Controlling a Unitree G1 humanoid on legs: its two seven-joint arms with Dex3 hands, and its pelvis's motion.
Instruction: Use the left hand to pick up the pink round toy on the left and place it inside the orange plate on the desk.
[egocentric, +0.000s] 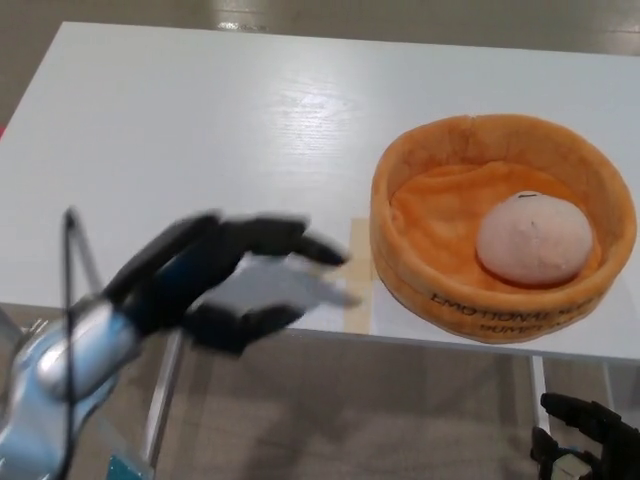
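The pink round toy (533, 241) lies inside the orange plate (450, 135), a soft round dish with high walls at the right of the white desk (200, 130). My left hand (215, 275) hovers at the desk's front edge, well left of the plate, open with its fingers spread and nothing in it. Its motion blurs it. My right hand (590, 440) shows only in part at the bottom right corner, below the desk's level.
Beyond the desk's far edge lies a pale floor (400, 15). A brown floor (400, 420) shows below the desk's front edge. A desk leg (540, 385) stands under the plate's side.
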